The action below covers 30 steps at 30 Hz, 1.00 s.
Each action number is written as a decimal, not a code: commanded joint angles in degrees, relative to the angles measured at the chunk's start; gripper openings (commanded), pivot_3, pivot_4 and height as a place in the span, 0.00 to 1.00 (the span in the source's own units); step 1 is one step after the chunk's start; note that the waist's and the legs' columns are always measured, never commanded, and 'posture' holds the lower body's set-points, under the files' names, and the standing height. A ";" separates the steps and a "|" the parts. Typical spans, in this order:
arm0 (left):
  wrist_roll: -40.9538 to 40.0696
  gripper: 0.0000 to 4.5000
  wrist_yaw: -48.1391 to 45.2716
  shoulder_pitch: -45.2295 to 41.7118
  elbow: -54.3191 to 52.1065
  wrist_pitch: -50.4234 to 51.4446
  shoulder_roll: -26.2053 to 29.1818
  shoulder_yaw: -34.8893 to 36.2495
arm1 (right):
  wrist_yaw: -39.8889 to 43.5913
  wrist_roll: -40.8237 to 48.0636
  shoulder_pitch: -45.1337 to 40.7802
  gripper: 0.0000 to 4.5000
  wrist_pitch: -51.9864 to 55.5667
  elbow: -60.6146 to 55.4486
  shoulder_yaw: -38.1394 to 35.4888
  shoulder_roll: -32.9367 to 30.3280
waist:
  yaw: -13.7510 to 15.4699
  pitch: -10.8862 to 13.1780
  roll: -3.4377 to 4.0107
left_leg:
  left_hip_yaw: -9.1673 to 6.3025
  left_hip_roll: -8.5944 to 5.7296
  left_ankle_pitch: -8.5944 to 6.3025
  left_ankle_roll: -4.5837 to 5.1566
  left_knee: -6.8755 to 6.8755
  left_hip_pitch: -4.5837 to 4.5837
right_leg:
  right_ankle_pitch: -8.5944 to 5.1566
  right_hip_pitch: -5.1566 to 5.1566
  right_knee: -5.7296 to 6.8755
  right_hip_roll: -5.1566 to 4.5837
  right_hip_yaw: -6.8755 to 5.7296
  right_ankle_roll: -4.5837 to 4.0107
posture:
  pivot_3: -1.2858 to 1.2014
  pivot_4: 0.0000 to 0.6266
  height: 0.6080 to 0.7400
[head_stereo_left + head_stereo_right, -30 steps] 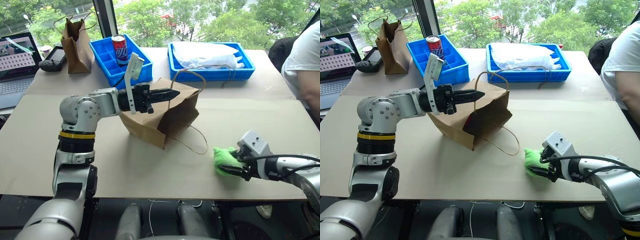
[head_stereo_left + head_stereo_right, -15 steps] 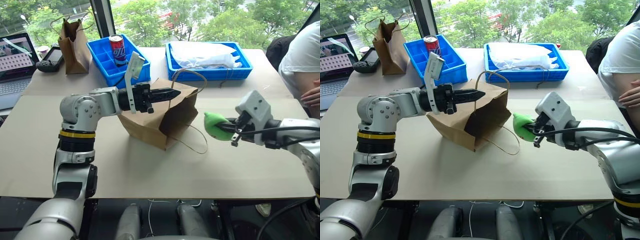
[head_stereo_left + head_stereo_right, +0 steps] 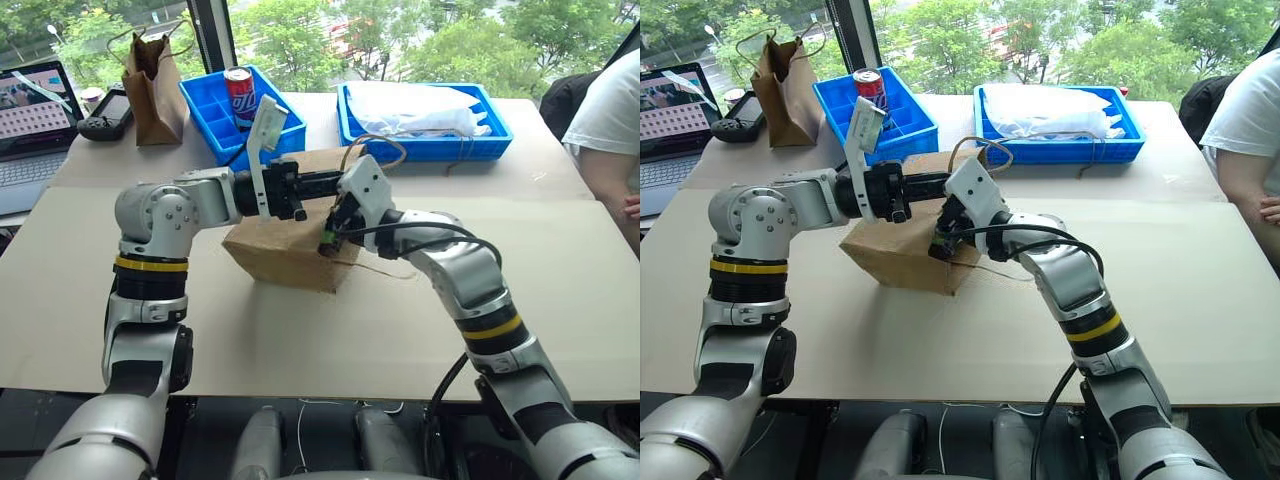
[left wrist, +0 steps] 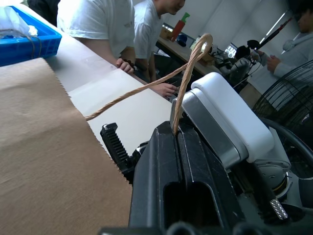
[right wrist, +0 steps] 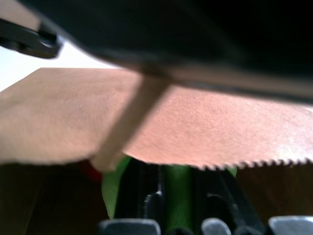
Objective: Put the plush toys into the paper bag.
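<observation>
The light-brown paper bag (image 3: 275, 255) lies tipped on the table, its mouth facing right. My left gripper (image 3: 332, 183) is level and shut on the bag's twine handle (image 4: 188, 73) at the top edge, holding the mouth up. My right gripper (image 3: 328, 240) reaches into the mouth. In the right wrist view the green plush toy (image 5: 176, 191) sits between the dark fingers (image 5: 142, 196), under the bag's serrated paper edge (image 5: 205, 122). A patch of red (image 5: 90, 171), the chili plush toy, shows deeper inside the bag. From the head views the chili toy and all but a bit of the green toy are hidden by the bag and my right hand.
A darker, narrower paper bag (image 3: 150, 85) stands at the back left by a laptop (image 3: 30, 110) and a controller (image 3: 105, 115). A blue bin (image 3: 200, 110) holds a soda can (image 3: 238, 95). A blue tray (image 3: 480, 145) carries white plastic. A person (image 3: 610, 110) sits at the right.
My right arm has swung left and up from the table's front right, carrying the green toy into the bag's mouth. The bag has sagged lower. My left gripper has stayed put.
</observation>
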 commanded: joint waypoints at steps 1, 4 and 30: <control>-1.67 0.00 -0.28 -0.45 -3.46 -0.41 -0.09 1.64 | 0.82 1.18 1.59 0.53 -0.09 -2.49 -2.17 0.18 | 0.05 0.00 0.00 | 0.00 -0.01 0.00 0.00 0.00 0.00 | 0.00 0.01 0.01 -0.01 -0.01 0.00 | 0.52 0.24 0.81; -1.65 0.00 -0.15 0.00 -3.57 -0.60 -0.17 1.69 | 1.50 2.99 3.98 0.76 2.86 -6.73 -4.67 -1.60 | 0.04 0.00 0.00 | -0.01 0.00 0.00 0.00 0.01 0.00 | 0.00 0.01 0.01 -0.01 -0.02 0.00 | 0.52 0.24 0.81; -0.93 0.00 -1.59 0.39 -3.06 -1.71 -0.55 1.23 | -9.80 39.15 25.90 0.99 45.97 -18.00 -47.33 1.35 | -0.50 0.01 0.01 | 0.06 0.04 0.00 0.02 -0.02 0.08 | 0.00 0.03 0.00 0.06 0.11 0.00 | 0.52 0.24 0.81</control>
